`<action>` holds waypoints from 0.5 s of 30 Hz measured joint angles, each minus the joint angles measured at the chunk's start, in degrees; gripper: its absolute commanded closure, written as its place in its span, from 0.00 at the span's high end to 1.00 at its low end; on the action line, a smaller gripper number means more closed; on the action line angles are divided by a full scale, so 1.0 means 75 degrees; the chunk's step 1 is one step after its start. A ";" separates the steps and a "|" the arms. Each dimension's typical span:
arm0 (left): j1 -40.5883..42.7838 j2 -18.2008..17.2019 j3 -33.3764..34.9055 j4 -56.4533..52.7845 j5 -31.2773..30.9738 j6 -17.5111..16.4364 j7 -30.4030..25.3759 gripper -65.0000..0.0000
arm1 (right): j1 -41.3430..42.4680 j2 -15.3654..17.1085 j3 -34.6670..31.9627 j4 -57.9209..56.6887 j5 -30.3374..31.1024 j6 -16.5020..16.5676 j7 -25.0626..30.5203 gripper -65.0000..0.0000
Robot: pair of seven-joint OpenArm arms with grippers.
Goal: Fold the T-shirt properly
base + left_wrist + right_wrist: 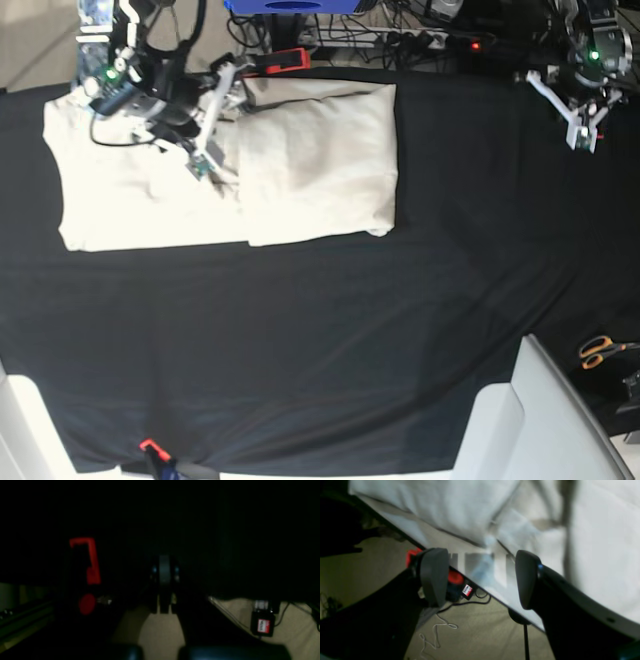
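Left wrist view: the picture is very dark. The left gripper (pixel 164 585) shows dimly at the middle, its jaws pressed together with nothing between them. Beyond it lies black cloth, and below that a strip of pale floor (pixel 295 630). A red clamp (pixel 88 560) glows at the left, and a small black box with a red label (pixel 262 625) sits on the floor at the right with cables running from it.

Right wrist view: the right gripper (pixel 480 580) has its jaws standing well apart, with nothing held between them. Its two dark fingers (pixel 433 576) frame the edge of the surface. The T-shirt (pixel 460 510) fills the upper part of the picture as blurred pale cloth with folds and creases, lying past the fingertips and not between them. Below the edge is floor with a red part, a labelled box and a white cord (pixel 437 632).

Base view: the T-shirt (pixel 310 160) lies on the black tablecloth (pixel 300 340) at the upper left, its right half folded into a neat rectangle over the rest. The right gripper (pixel 205 150) is over the shirt near its upper middle. The left gripper (pixel 585 125) is at the far upper right, well apart from the shirt, above bare black cloth. Orange-handled scissors (pixel 602 350) lie off the surface at the right edge
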 measured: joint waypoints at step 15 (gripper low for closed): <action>0.0105 0.0055 0.0017 -0.0108 -0.0055 0.0017 -0.0125 0.00 | 0.0612 0.0020 -0.0256 -0.0903 -0.0047 -0.0009 0.0000 0.60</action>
